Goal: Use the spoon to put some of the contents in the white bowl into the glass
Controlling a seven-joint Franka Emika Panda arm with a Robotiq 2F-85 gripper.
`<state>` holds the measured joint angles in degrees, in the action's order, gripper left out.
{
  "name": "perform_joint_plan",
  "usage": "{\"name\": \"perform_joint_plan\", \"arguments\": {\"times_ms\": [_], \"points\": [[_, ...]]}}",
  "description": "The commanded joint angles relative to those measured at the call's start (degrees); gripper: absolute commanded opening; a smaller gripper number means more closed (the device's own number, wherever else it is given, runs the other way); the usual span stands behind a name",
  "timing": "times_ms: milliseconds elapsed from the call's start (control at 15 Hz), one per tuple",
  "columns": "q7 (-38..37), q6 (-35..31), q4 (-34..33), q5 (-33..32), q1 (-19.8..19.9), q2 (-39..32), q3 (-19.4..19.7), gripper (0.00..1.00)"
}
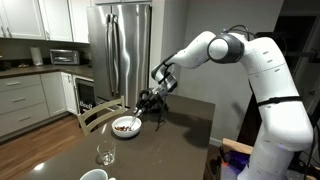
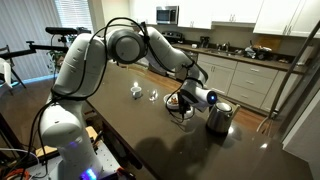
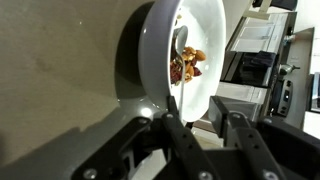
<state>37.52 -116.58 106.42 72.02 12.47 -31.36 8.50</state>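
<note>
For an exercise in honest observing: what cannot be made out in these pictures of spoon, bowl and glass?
Wrist view: whether the hand grips the spoon; a finger hides the handle's end.
Wrist view: the contents are blurred; the top edge cuts the white bowl.
In an exterior view: the glass is too small to show whether it holds anything.

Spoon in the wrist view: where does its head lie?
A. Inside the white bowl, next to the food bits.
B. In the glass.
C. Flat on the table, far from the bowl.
A: the spoon has its head inside the white bowl, beside the brownish contents.
</note>
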Motion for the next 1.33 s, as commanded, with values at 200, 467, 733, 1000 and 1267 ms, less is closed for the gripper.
{"name": "perform_joint_plan", "arguments": {"times_ms": [200, 467, 733, 1000, 1267], "points": [[-0.2, 1.3, -1.2, -1.6, 1.2, -0.2, -0.3, 0.03], [-0.5, 1.5, -1.5, -1.8, 1.3, 0.0, -0.3, 0.06], [-1.0, 1.7, -1.7, -2.3, 1.4, 1.1, 0.1, 0.06], [-1.5, 1.0, -2.4, -3.4, 1.2, 2.7, 0.9, 0.06], [-2.1, 0.1, -3.1, -6.5, 1.0, 4.8, 1.7, 0.06]]}}
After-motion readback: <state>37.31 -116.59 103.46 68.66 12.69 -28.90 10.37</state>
